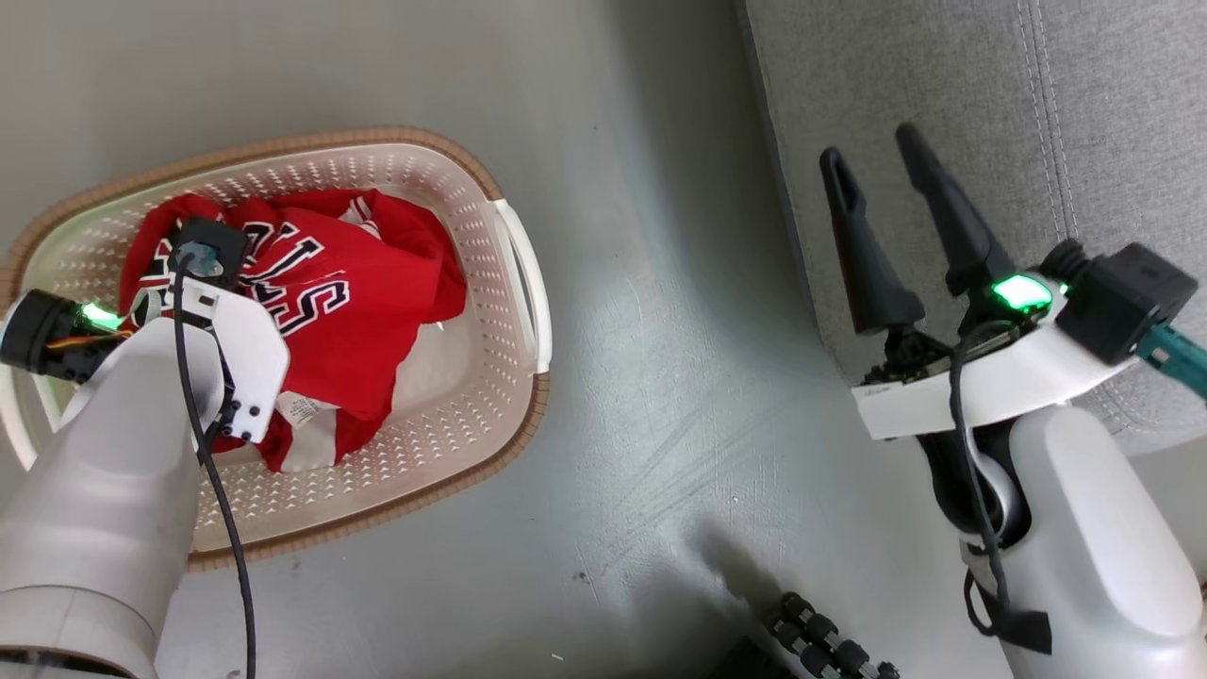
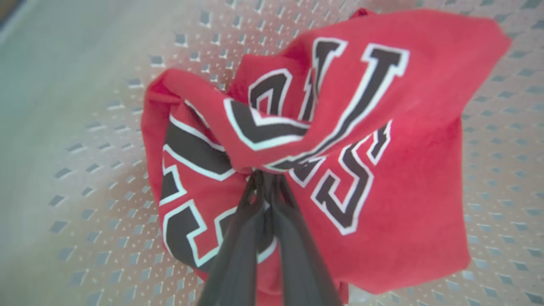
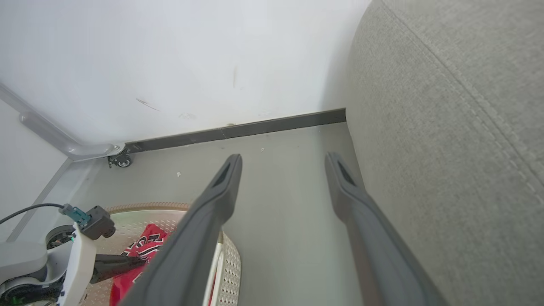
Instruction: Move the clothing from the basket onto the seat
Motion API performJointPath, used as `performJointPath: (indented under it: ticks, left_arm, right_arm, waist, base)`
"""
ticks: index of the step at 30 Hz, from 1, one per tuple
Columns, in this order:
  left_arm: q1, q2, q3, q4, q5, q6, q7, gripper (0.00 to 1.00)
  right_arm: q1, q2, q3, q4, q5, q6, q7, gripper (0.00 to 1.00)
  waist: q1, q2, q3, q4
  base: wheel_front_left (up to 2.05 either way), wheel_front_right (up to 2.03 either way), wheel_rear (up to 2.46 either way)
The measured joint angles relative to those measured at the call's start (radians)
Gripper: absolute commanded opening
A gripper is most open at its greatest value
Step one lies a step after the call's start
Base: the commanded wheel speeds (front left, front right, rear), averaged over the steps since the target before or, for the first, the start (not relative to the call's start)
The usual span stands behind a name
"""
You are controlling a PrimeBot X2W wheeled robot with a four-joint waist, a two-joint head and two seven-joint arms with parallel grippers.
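Observation:
The clothing (image 1: 358,311) is a crumpled red jersey with black, white-outlined lettering, lying in the cream perforated basket (image 1: 471,396) at the left. My left forearm (image 1: 123,453) reaches down into the basket, and its wrist hides the fingers there. In the left wrist view my left gripper (image 2: 265,176) is shut on a raised fold of the clothing (image 2: 382,170), inside the basket. My right gripper (image 1: 869,144) stands open with nothing between its fingers, over the edge of the grey seat (image 1: 943,85). The right wrist view shows the right gripper (image 3: 284,161) beside the seat (image 3: 446,148).
Grey floor (image 1: 660,377) separates basket and seat. A white wall with dark skirting (image 3: 263,127) stands behind, and a caster wheel (image 3: 123,160) sits at its foot. A black jointed stand (image 1: 830,641) lies at the bottom edge. The basket (image 3: 231,263) and clothing (image 3: 146,246) show low left.

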Motion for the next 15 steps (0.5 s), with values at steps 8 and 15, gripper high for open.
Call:
performJointPath:
  ticks: [8,15]
  left_arm:
    - [0.039,-0.024,0.003,0.005,-0.016,-0.017,-0.043,0.00]
    - [0.069,-0.031,-0.022,0.009,-0.019,-0.018,-0.092,0.00]
  right_arm:
    - [-0.035,-0.002,-0.007,0.010,-0.003,0.000,0.000,1.00]
    - [-0.042,-0.003,-0.012,0.035,-0.003,0.000,0.000,1.00]
  waist:
    - [0.0000,0.0000,-0.042,0.017]
    - [0.0000,0.0000,-0.096,0.033]
  base:
    - [0.00,0.00,0.00]
    - [0.00,0.00,0.00]
